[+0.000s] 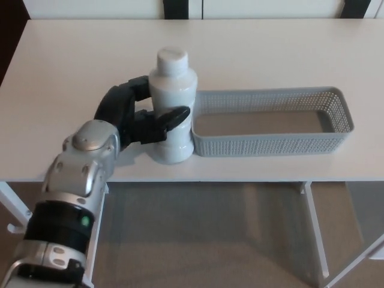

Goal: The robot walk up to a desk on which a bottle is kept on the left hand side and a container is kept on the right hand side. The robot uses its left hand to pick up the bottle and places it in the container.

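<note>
desk (72, 66) comes first, a wide white top with most of its surface bare, which leaves the arm a clear path across it. container (273, 120), a long grey mesh basket, lies on the right half with its long side running left to right and its open top facing up; that wide mouth suits a drop from above, and it looks empty. left hand (139, 114) reaches in from the lower left on a silver forearm and is wrapped around the bottle (172, 108), thumb across the front and the other fingers behind it, gripping the middle of the body, probably so the weight stays balanced and the cap stays clear. the bottle, white with a white cap, sits just beside the container's left end wall, close enough that it overlaps the wall in this view; whether its base rests on the desk or is slightly lifted i cannot tell. its long axis stands nearly upright, cap pointing up and a little away from the camera. the right hand does not show.
</note>
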`<state>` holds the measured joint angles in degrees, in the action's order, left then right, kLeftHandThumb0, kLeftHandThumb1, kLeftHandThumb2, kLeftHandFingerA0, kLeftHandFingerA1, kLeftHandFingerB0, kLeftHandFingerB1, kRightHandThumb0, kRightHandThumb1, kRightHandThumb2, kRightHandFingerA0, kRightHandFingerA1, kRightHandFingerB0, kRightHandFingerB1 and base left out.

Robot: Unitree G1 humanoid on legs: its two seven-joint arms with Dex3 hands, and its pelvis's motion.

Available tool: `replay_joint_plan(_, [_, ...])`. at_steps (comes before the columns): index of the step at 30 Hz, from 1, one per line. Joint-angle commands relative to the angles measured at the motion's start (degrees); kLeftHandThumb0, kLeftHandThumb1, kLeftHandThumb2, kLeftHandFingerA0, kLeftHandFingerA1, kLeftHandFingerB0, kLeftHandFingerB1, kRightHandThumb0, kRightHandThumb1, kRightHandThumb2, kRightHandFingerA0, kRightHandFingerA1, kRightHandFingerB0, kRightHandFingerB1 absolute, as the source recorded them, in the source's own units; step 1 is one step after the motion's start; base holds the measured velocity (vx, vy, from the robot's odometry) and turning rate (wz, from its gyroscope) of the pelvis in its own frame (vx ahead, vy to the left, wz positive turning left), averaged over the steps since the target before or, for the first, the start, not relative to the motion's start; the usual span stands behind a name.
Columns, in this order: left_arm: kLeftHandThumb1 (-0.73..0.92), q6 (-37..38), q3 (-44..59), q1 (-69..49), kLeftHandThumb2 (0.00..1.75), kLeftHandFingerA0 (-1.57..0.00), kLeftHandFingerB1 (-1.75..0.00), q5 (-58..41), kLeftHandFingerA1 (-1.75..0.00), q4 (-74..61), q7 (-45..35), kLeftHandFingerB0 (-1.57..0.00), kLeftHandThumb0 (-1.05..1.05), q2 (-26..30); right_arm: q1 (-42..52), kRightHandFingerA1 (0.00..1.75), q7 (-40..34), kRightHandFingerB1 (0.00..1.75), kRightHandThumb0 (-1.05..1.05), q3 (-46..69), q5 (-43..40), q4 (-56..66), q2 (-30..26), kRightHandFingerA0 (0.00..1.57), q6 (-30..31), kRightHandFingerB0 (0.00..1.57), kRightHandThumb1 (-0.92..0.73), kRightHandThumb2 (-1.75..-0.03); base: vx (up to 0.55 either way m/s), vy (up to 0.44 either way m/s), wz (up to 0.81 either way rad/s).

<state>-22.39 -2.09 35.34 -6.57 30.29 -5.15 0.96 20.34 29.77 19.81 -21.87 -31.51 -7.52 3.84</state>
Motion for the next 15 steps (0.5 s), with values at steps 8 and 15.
replay_joint_plan(8, [0.78,2.2,4.4,3.0,0.77,-1.07,-1.17,3.1,-1.48,2.8,13.1,-0.81,-0.09,-4.3,-3.6,0.47,-1.6,0.44,-0.55,-0.1,0.6,-1.1,-1.0,0.24,0.6,0.29,-0.32,-0.69,0.00,0.000,0.00])
replay_joint_plan(15, [0.77,1.4,5.3,4.6,0.74,-1.03,-1.17,3.0,-1.56,0.0,11.0,-0.77,-0.13,-1.6,-5.2,0.49,-1.0,0.48,-0.56,-0.4,1.0,-3.0,-1.7,0.23,-0.3,0.31,-0.33,-0.70,0.00,0.000,0.00])
